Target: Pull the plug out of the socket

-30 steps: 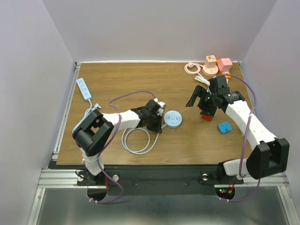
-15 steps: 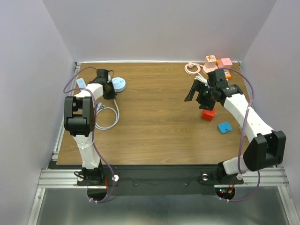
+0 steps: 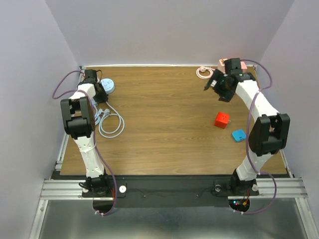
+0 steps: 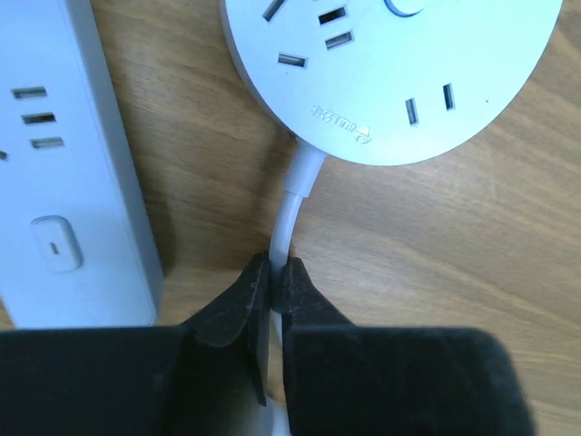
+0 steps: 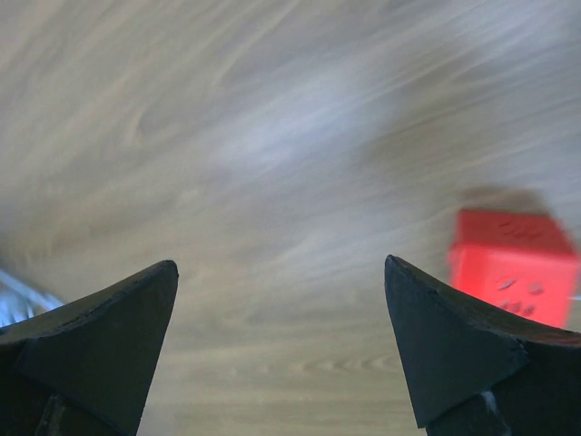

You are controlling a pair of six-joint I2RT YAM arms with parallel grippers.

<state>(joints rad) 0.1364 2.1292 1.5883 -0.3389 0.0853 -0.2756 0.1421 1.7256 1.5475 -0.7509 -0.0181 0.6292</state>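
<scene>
Item: my left tool, clenched on the white cord, which runs straight ahead into the round socket hub (right tool released, well apart).

round socket cropped at top, cord partly hidden between jaws, red cube blurred

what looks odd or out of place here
The left gripper is pinched on the white cable of the round socket, not on a plug; the outlets in view are all empty. Nothing looks spilled or damaged.
</scene>
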